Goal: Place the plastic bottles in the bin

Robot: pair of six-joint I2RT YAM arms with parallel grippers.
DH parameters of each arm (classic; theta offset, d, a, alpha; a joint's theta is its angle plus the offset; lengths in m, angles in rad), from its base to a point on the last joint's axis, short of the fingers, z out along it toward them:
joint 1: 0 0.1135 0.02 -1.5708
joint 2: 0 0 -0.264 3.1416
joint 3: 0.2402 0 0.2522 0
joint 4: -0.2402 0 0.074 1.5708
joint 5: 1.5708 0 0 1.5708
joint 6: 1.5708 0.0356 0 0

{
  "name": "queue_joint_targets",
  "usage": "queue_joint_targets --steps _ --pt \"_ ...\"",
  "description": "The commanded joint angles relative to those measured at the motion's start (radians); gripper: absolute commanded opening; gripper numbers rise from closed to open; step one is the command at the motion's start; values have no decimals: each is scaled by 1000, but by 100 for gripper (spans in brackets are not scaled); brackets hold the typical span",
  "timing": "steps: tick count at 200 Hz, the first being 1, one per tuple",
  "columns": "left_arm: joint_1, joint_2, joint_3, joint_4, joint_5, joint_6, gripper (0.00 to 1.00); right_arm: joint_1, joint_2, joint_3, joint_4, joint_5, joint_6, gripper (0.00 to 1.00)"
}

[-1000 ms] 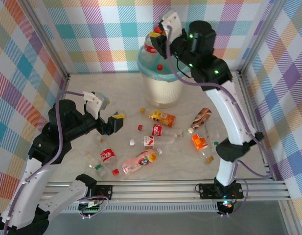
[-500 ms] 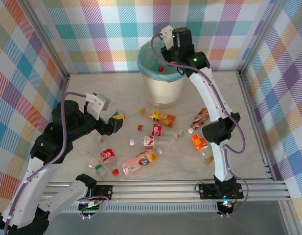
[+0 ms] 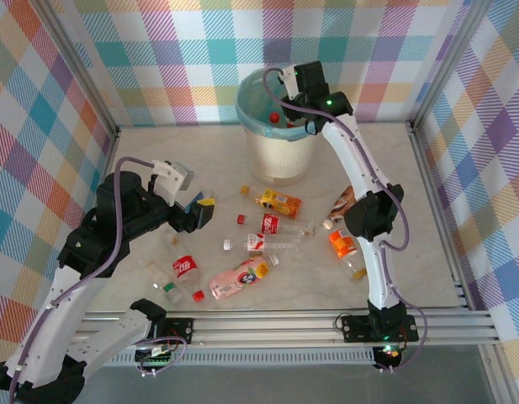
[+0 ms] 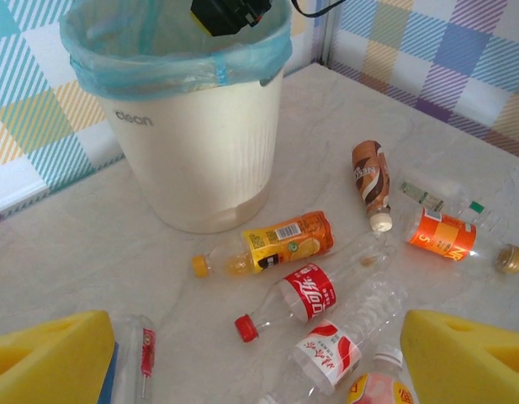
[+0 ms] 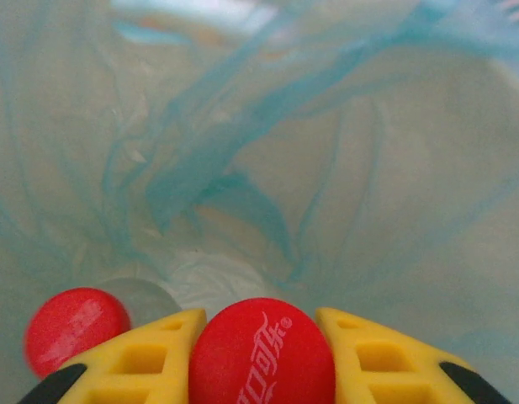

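The bin (image 4: 196, 160) is smooth cream plastic, its liner (image 4: 150, 74) thin and crinkly. The bottles (image 4: 309, 293) are clear, shiny plastic.

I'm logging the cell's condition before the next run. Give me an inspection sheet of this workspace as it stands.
Surface: pale marbled table, bare around the bottles.
Job's things: plastic bottles lie scattered on their sides mid-table; bin stands upright at the far side, teal liner over its rim.
Clutter: nothing seen.
Grippers: left tool open, above the bottles; right tool down in the bin, shut on a red-capped bottle.
Cables: a cable loops along each arm.
Surroundings: checked fabric walls, metal frame.
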Motion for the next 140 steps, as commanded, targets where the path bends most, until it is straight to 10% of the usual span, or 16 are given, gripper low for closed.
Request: queue_joint_targets --steps 1,70,140 --pt "-6 1 -13 -15 -19 7 88 -10 22 -3 -7 -48 32 31" --pt "-4 35 -29 25 -55 -17 90 -10 -5 58 16 -94 45 62" --pt "1 63 12 -23 -103 -91 90 25 -250 43 23 -202 110 63"
